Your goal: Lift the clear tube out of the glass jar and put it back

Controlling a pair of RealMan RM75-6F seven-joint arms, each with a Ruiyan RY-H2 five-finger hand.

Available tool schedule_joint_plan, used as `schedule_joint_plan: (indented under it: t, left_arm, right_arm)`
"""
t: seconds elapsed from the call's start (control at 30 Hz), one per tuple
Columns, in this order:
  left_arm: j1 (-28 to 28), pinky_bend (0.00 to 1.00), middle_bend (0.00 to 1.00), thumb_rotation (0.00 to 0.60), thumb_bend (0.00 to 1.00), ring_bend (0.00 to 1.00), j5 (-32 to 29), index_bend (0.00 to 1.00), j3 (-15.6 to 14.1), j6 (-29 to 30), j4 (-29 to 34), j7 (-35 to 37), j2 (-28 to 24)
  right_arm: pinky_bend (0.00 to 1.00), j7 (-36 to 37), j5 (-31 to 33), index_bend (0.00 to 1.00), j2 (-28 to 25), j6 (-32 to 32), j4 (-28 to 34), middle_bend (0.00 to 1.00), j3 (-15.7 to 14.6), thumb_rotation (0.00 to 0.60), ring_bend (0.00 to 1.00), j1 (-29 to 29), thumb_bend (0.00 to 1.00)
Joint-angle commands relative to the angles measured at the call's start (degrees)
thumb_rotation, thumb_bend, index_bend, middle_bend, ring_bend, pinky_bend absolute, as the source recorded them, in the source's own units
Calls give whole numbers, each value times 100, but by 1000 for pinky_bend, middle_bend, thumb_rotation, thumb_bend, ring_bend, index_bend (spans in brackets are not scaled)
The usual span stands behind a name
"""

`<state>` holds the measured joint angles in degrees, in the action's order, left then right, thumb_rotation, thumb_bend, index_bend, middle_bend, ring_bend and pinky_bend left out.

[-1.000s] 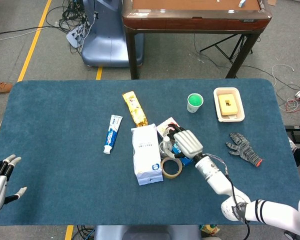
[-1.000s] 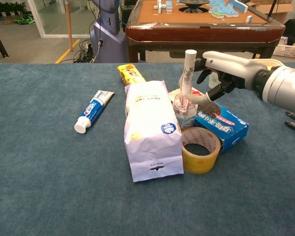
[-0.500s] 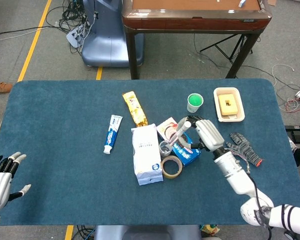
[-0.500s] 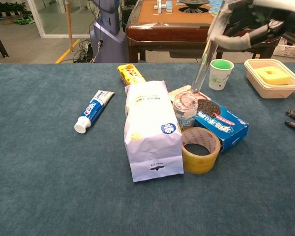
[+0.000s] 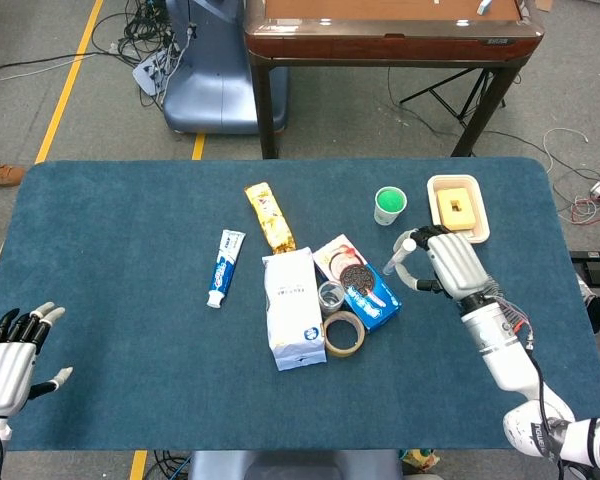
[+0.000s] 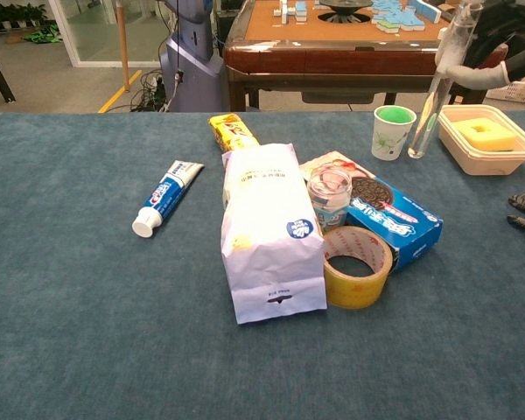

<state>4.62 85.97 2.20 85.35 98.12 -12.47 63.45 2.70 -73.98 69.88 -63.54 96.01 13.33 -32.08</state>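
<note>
The clear tube (image 6: 439,86) hangs almost upright in the air, pinched near its top by my right hand (image 5: 450,262), which also shows at the upper right as my right hand (image 6: 499,52). From the head view the tube (image 5: 397,255) is seen end on, right of the blue cookie box. The small glass jar (image 6: 330,198) stands on the table between the white bag and the cookie box, with nothing in it; it shows as the jar (image 5: 331,297) in the head view. My left hand (image 5: 15,350) hovers open above the table's near left corner.
Around the jar stand a white bag (image 6: 268,232), a tape roll (image 6: 357,267) and a blue cookie box (image 6: 394,220). A green-lined paper cup (image 6: 390,131) and a tray with a yellow sponge (image 6: 485,137) are near the tube. Toothpaste (image 6: 164,196), a yellow snack pack (image 6: 232,131) and a glove (image 5: 488,297) lie farther off.
My right hand has lifted the tube out of the jar and carried it up and to the right, beside the paper cup. The left hand has barely shifted.
</note>
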Motion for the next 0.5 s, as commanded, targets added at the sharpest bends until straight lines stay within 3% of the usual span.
schedule_joint_plan:
  t: [0.03,0.17,0.27,0.37,0.5]
  left_arm:
    - [-10,57,122,600,173,161,-10,169,-8,7,-4,1,-1]
    - [-28,57,123,600,173,161,-32,169,-10,28,-1,10,-21]
    - [-36,57,122,600,173,161,-40,169,-13,37,9,12,-32]
    - [-40,57,122,600,173,161,-50,169,-17,38,9,6,-30]
    - [-28,57,123,600,174,161,-54,169,-15,23,-8,6,-8]
  right_arm:
    - [305,1260,246,587,53,267,115,500,55,600,372,67,538]
    - [305,2552,331,587,16,580,184,500,210,600,372,117,538]
    - [305,2927,263,587,-48,761,75,500,212,600,372,110,538]
    - [305,2407,112,587,26,614,-235,500,116,600,372,90,538]
    - [305,957,-63,587,412,11,-793,496,-13,600,372,94,538]
